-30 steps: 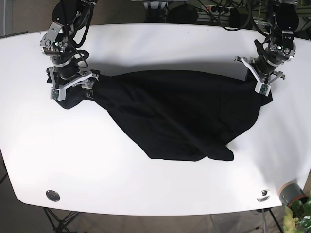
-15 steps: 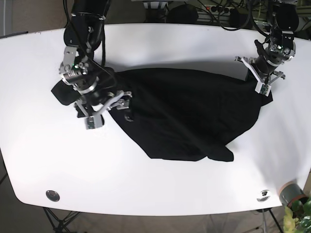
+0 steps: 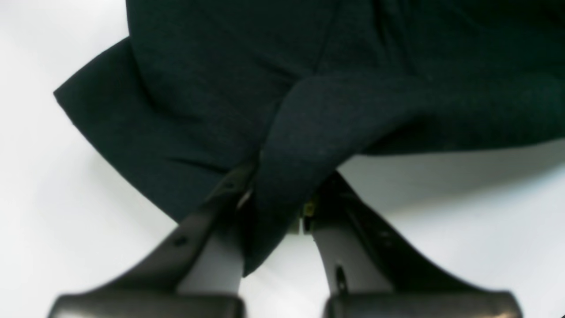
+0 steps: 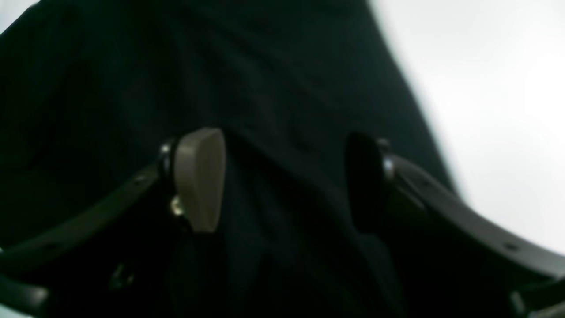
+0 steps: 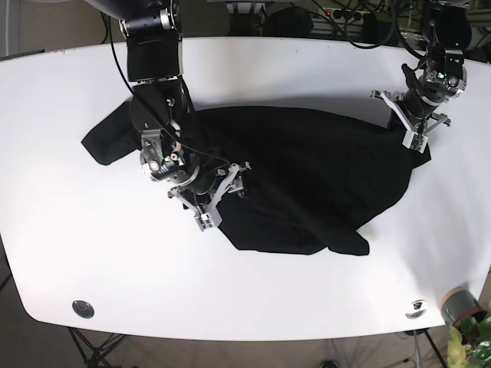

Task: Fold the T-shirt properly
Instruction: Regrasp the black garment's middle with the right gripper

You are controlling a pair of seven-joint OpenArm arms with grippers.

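Cloth is limp black T-shirt (image 5: 299,180), spread crumpled mid-table (image 5: 253,307); light, floppy, best taken at hems or corners; left gripper (image 3: 278,207) is clamped on a fabric fold at shirt's edge; right gripper (image 4: 282,181) hangs spread over shirt, holding nothing; sleeves, collar hard to make out.

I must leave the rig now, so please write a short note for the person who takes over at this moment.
Left gripper: shut on a fold of the black T-shirt at its edge, on the white table.
Right gripper: open, jaws spread over the shirt near its edge, holding nothing.
Shirt: crumpled, spread across the table centre.
Done: no neat fold visible.
Left: flatten it, then fold, probably starting with a new right-hand grasp.
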